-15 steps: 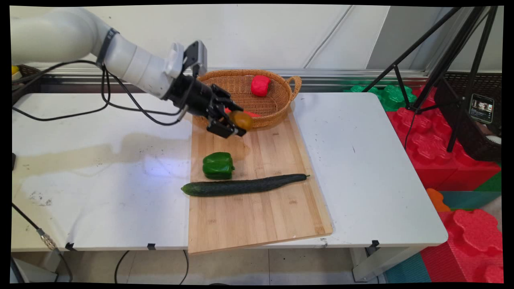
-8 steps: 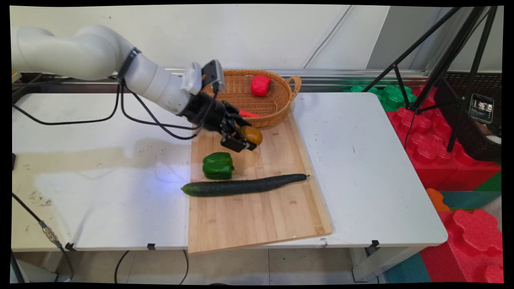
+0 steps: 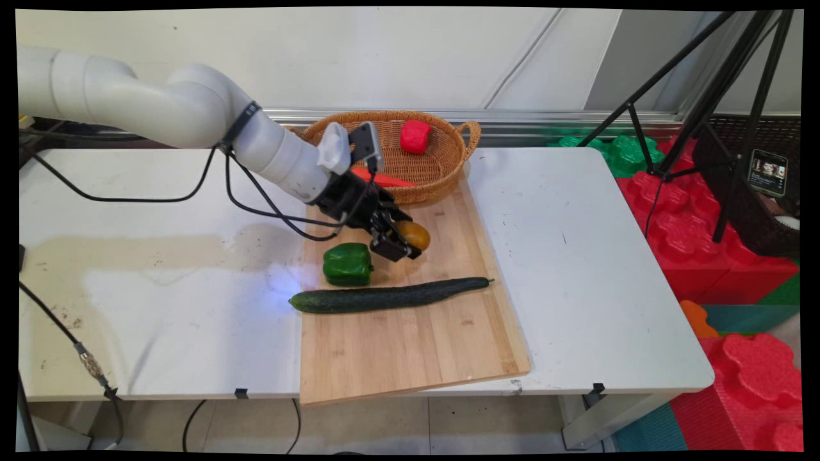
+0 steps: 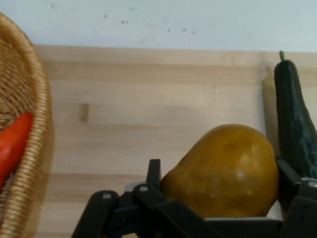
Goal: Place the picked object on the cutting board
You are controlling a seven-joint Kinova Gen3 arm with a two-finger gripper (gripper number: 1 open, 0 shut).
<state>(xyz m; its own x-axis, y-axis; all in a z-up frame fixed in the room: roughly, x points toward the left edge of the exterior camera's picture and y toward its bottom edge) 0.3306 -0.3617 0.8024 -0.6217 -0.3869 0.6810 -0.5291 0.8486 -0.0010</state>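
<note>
Now, line by line:
Pear [image 3: 414, 235]: brown-yellow, held just above the board [image 3: 410, 346], between the basket [image 3: 442, 169] and the cucumber [image 3: 384, 296].
Gripper [image 3: 402, 244]: clenched on the pear, one finger on each side, seen close in the hand view [image 4: 218, 218].
Feel: looks smooth and round, so likely slippery; looks light; hard or soft, cannot tell.
Best hold: probably across the fat lower part, where the sides are widest; the thin top would slide out.
Green pepper [image 3: 347, 264]: on the board, just beside the gripper on its left in the main view, not touching.
Cucumber: long, dark, lying across the board nearer the camera, apart from the pear; tip with stem shows in the hand view [image 4: 294, 129].
Basket: woven, at the far end of the board, with a red lump [image 3: 416, 136] inside and a red-orange pepper [image 3: 383, 180] near its rim.
Table [image 3: 160, 294]: white, under the board.
</note>
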